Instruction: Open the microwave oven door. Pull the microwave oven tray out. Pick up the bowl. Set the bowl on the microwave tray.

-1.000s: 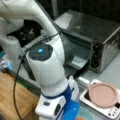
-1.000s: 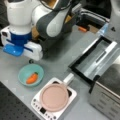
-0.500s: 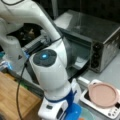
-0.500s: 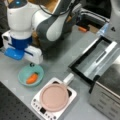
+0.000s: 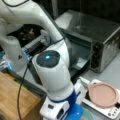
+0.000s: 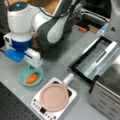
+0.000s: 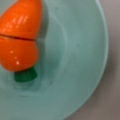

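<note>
At a front view's left the gripper (image 6: 31, 63) hung just above the bowl (image 6: 24, 75) with its carrot, jaws not visible to me, so I judged the pick-up underway, needing a rim grip, while rightward the microwave oven door (image 6: 83, 63) lay open.

White Franka arm (image 5: 53, 72) with grey joints

Glossy rounded links, a dark end cap lit blue, a blue wrist collar, one black cable (image 5: 21, 87) alongside.
</note>
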